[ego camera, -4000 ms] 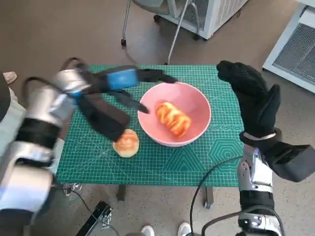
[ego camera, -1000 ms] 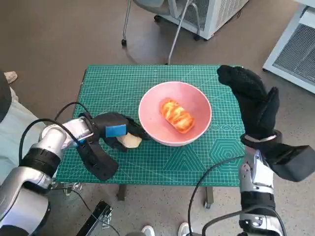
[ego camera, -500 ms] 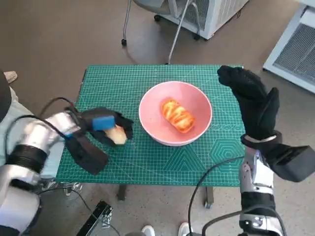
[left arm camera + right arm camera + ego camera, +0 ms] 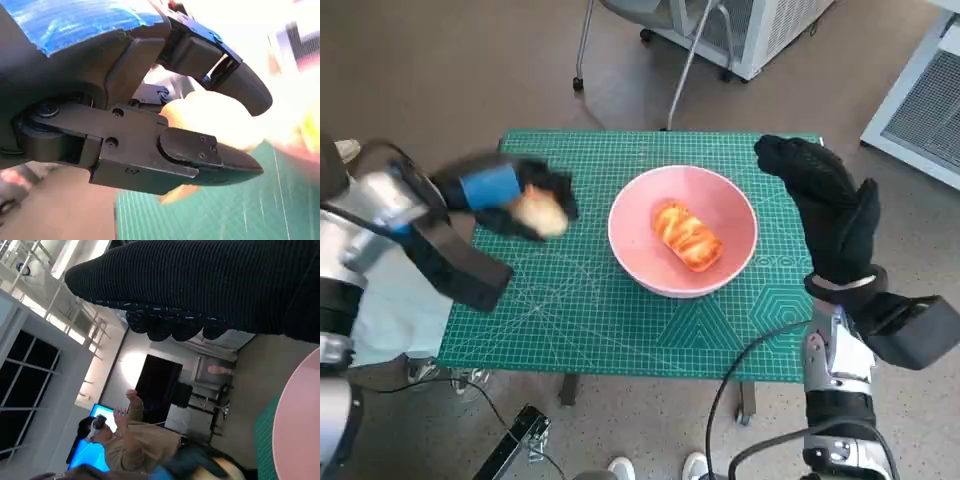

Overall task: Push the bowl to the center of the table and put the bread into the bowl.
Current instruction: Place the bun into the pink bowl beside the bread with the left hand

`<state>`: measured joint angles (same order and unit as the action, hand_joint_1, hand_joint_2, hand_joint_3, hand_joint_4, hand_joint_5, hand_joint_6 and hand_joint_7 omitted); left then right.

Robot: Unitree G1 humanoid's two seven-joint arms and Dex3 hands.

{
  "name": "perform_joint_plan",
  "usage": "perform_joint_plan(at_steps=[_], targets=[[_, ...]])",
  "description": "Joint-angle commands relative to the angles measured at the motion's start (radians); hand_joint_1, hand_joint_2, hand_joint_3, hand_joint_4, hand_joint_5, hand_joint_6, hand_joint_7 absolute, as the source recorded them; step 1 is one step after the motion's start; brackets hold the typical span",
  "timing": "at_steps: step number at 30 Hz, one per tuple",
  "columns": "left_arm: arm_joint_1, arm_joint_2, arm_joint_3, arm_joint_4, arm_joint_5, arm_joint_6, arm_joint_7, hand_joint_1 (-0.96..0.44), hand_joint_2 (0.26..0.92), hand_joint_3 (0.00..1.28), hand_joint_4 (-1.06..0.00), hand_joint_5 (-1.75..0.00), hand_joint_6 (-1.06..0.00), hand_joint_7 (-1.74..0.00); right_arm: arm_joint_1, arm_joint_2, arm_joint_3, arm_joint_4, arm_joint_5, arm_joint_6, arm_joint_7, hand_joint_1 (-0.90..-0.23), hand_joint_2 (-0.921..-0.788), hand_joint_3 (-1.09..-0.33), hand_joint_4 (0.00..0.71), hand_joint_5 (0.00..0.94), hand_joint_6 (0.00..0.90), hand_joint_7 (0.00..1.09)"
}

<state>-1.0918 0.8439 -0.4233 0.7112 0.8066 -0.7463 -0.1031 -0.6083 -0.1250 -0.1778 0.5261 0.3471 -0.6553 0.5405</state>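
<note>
A pink bowl (image 4: 740, 250) stands near the middle of the green mat, with one glazed bread roll (image 4: 686, 236) lying inside it. My left hand (image 4: 505, 198) holds a second, pale round bread roll (image 4: 539, 212) lifted above the mat, left of the bowl. In the left wrist view that roll (image 4: 210, 117) sits between the black fingers (image 4: 200, 150). My right hand (image 4: 830, 205) stands upright beside the bowl's right rim, fingers together, holding nothing. A strip of the bowl's rim (image 4: 300, 425) shows in the right wrist view.
The green cutting mat (image 4: 620, 310) covers the small table. Chair legs (image 4: 685, 60) and a white cabinet (image 4: 760, 30) stand beyond the far edge. A person (image 4: 130, 440) sits in the distance in the right wrist view. A cable (image 4: 740, 370) hangs by the front edge.
My left hand came down onto the pale roll by the bowl, took hold of it, and has lifted it up and towards the far left. The view has shifted slightly.
</note>
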Motion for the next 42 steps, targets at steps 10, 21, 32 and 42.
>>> perform_joint_plan(at_steps=[10, 21, 32, 42], targets=[[-0.068, -0.190, 0.005, -0.024, -0.039, 0.001, 0.008, 0.00, 0.921, 0.09, -0.59, -1.17, -0.69, -1.20, 0.007, -0.005, 0.009, 0.017, -0.016, -0.002, 0.001, -0.653, -0.921, -0.760, 0.371, 0.052, -0.001, 0.78], [-0.100, -0.317, -0.054, 0.097, -0.026, -0.021, -0.007, 0.00, 0.921, 0.16, -0.50, -1.22, -0.61, -1.32, 0.024, -0.004, 0.006, -0.019, -0.003, 0.011, -0.005, -0.642, -0.921, -0.762, 0.371, 0.051, -0.001, 0.78], [-0.081, -0.364, -0.065, 0.136, -0.029, 0.069, -0.104, -0.17, 0.921, 0.26, -0.33, -1.00, -0.48, -1.41, 0.042, 0.004, -0.011, -0.026, 0.007, -0.001, -0.017, -0.633, -0.921, -0.741, 0.384, 0.057, 0.022, 0.79], [-0.061, -0.359, -0.084, 0.088, -0.019, 0.130, -0.158, -0.13, 0.892, 0.02, -0.39, -0.05, -0.48, -0.36, 0.049, 0.007, -0.013, -0.034, 0.001, 0.010, -0.027, -0.651, -0.921, -0.731, 0.388, 0.056, 0.035, 0.77]])
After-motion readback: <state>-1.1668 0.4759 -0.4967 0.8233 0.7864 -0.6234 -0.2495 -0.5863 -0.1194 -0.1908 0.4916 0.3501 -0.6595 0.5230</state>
